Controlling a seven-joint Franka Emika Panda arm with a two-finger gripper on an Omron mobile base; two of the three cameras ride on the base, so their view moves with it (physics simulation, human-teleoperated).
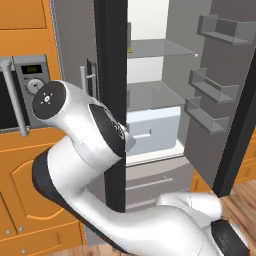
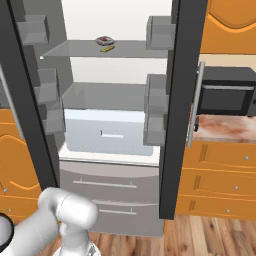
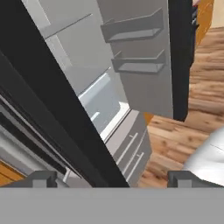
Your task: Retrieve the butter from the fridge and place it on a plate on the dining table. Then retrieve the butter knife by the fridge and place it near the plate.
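The fridge (image 2: 110, 185) stands with both upper doors swung open. On its upper glass shelf lies the butter (image 2: 107, 49), a small pale-yellow stick. My gripper (image 3: 113, 179) is open with nothing between its fingertips (image 3: 43, 178). It hangs low in front of the fridge (image 3: 131, 146), close to the dark edge of the left door (image 3: 52, 118), well below the butter's shelf. In the left base view my arm bends up in front of that door edge (image 1: 112, 100). The plate, the dining table and the butter knife are out of view.
A small reddish-brown food item (image 2: 105, 40) sits just behind the butter. A white crisper drawer (image 2: 110, 132) fills the lower shelf. The right door's bins (image 3: 140, 63) jut inward. A microwave (image 2: 225, 92) stands on a marbled counter (image 2: 220, 127) over orange cabinets. The floor (image 3: 183, 131) is wood.
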